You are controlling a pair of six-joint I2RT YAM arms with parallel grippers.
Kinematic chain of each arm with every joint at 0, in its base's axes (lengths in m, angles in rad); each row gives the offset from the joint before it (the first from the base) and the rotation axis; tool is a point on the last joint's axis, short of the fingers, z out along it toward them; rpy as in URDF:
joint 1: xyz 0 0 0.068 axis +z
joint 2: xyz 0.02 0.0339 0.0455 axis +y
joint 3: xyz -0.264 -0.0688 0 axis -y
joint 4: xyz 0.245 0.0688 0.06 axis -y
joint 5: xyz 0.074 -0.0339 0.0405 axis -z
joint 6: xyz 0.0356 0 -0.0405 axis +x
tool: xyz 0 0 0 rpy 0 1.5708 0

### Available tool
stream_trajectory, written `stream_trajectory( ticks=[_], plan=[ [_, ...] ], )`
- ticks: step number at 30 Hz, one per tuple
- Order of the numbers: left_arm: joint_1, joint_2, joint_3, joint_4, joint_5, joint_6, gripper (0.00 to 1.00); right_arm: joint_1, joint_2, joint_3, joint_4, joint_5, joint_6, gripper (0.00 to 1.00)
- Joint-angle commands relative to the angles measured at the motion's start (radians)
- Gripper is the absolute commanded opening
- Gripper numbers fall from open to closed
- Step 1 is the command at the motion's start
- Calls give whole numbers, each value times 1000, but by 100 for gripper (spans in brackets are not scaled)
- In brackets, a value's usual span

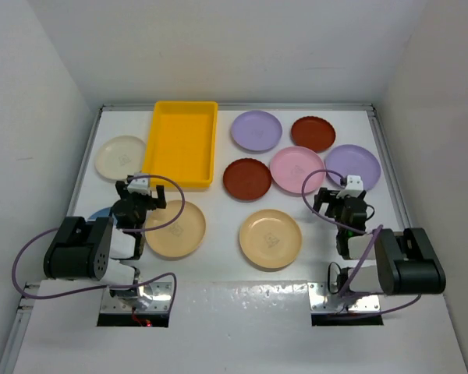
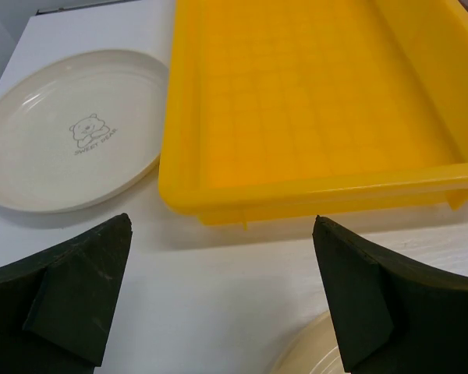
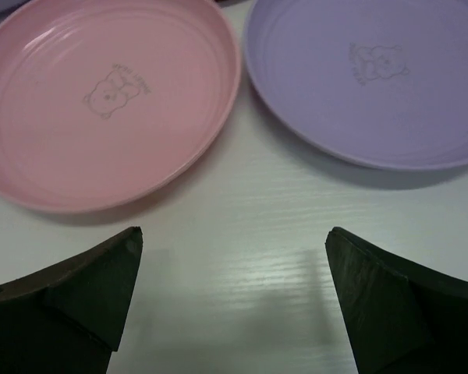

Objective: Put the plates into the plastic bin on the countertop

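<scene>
The yellow plastic bin (image 1: 182, 144) stands empty at the back left of the white countertop (image 1: 218, 257). A cream plate (image 1: 120, 157) lies left of it. Two tan-yellow plates (image 1: 175, 229) (image 1: 270, 238) lie in front. Two lilac plates (image 1: 257, 130) (image 1: 352, 167), a pink plate (image 1: 296, 170) and two dark red-brown plates (image 1: 313, 133) (image 1: 247, 178) lie on the right. My left gripper (image 1: 138, 189) (image 2: 221, 226) is open and empty, facing the bin's near wall (image 2: 312, 191). My right gripper (image 1: 347, 189) (image 3: 234, 234) is open and empty, just before the pink plate (image 3: 101, 101) and a lilac plate (image 3: 374, 78).
A bit of something blue (image 1: 100, 212) shows behind the left arm. Metal rails (image 1: 390, 167) edge the countertop, with white walls close around. In the left wrist view the cream plate (image 2: 70, 140) lies left of the bin and a tan plate's rim (image 2: 312, 351) sits by the right finger.
</scene>
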Motion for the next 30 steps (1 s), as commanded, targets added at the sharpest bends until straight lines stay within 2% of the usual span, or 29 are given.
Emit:
stream_trajectory(
  ticks=[1,2,3,5,6,8,9,10,11,12,13,14,15,16,17,18,19,20,21,23,24,25,27,28,30],
  plan=[
    [9,-1,16,54,12,-11,100,6,-115,28,-146,-153,-65,100],
    [9,-1,16,54,12,-11,100,7,-196,101,-273,-248,-115,100],
    [9,-1,16,54,12,-11,100,7,-224,126,-375,-278,-133,100],
    [9,-11,16,72,11,-1,100,38,-287,177,-440,-324,-188,100],
    [9,-93,16,25,-2,0,100,50,-330,256,-516,-331,-200,100],
    [9,-235,116,-299,94,18,100,70,-376,357,-577,-324,-308,100],
    [35,-349,178,-446,216,186,100,85,-396,435,-682,-318,-376,100],
    [44,-391,240,-574,413,252,100,99,-401,521,-721,-286,-409,100],
    [44,-428,325,-710,456,280,100,112,-402,564,-789,-275,-442,100],
    [57,-467,358,-725,444,195,100,131,-396,648,-857,-264,-531,100],
    [57,-502,392,-736,344,138,100,144,-377,736,-882,-225,-550,100],
    [57,-545,439,-829,296,95,100,155,-358,778,-919,-207,-561,100],
    [57,-545,598,-922,265,78,100,158,-329,812,-927,-191,-489,100],
    [57,-516,700,-1022,248,78,100,158,-317,923,-921,-104,-407,100],
    [57,-414,813,-1134,175,78,100,156,-269,960,-925,23,-178,100],
    [67,-343,1062,-1393,89,25,100,149,-252,1032,-943,115,34,100],
    [107,-268,1184,-1531,15,-31,100,126,-235,1072,-1066,109,103,100],
    [147,-192,1293,-1663,81,1,100,94,-197,1121,-1072,-163,126,100],
    [182,-37,1486,-1934,122,31,100,80,-154,1140,-1074,-281,108,100],
    [278,115,1631,-2186,186,114,100,67,-82,1168,-1054,-537,56,100],
    [311,180,1677,-2360,202,136,86,69,-62,1172,-1062,-557,68,100],
    [346,221,1673,-2400,220,163,79,73,-19,1172,-1068,-563,146,100],
    [432,220,1595,-2378,207,213,76,76,22,1163,-1082,-568,197,100],
    [452,199,1492,-2351,185,229,76,93,41,1151,-1082,-539,241,100],
    [498,145,1388,-2308,107,286,78,109,48,1113,-1112,-462,222,100]
  ],
)
